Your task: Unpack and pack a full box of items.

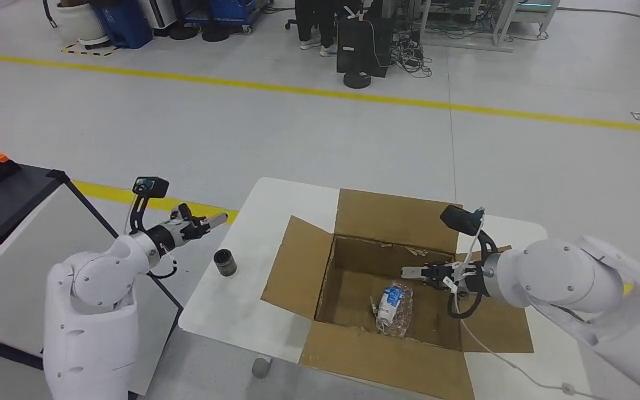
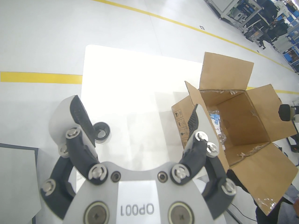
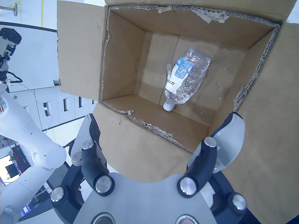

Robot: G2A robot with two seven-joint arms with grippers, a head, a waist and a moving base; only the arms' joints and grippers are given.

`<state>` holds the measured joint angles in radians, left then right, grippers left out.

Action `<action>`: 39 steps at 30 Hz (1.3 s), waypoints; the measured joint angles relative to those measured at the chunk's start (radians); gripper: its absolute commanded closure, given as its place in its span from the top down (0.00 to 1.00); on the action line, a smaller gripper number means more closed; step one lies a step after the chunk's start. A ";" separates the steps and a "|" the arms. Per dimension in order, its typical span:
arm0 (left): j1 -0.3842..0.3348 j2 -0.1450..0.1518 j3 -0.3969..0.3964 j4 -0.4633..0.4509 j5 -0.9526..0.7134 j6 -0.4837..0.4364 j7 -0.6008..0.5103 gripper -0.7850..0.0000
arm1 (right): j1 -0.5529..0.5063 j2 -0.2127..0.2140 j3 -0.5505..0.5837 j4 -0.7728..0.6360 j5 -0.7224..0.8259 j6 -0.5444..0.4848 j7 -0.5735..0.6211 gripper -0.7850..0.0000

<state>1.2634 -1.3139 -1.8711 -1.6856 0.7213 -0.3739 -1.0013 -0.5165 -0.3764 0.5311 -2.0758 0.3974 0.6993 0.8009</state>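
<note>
Found the box point(image 1: 385, 218) standing on the white counter point(image 1: 265, 205) with all four flaps folded outward, most likely to keep the opening free for a reach from above. Saw one clear, crumpled bottle point(image 1: 393, 306) lying on its side on the box floor. Judged its long axis to run roughly from the robot-side wall to the far wall, white cap pointing at the robot-side wall and sitting just beside its foot, base aimed at the far wall, blue-and-white label turned up. Noted the right hand point(image 3: 163, 116) held above the opening, fingers spread wide and empty, well clear of the bottle, seemingly poised for a descent. Reckoned a grip across the body, square to that axis, to suit best, given a soft shell likely to buckle. Noted the left hand point(image 2: 136, 103) likewise spread apart and holding nothing, hanging over the counter's outer side, apparently kept away from the flaps. Spotted a dark ring-shaped item point(image 1: 226, 262) on the counter near the left hand, apart from the box, probably already unpacked.
</note>
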 measured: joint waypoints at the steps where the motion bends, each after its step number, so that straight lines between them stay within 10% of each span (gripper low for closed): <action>1: 0.003 0.002 -0.003 0.011 0.002 -0.006 0.010 1.00 | 0.000 0.000 0.000 0.000 0.000 0.000 0.000 1.00; 21: 0.084 0.034 0.040 0.214 0.207 -0.146 0.422 1.00 | 0.000 0.000 0.000 0.000 0.000 0.000 0.000 1.00; 39: 0.106 0.040 0.054 0.228 0.259 -0.185 0.451 1.00 | 0.000 0.000 0.000 0.000 0.000 0.000 0.000 1.00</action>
<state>1.3691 -1.2741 -1.8167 -1.4581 0.9803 -0.5588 -0.5501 -0.5165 -0.3764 0.5311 -2.0758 0.3974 0.6993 0.8009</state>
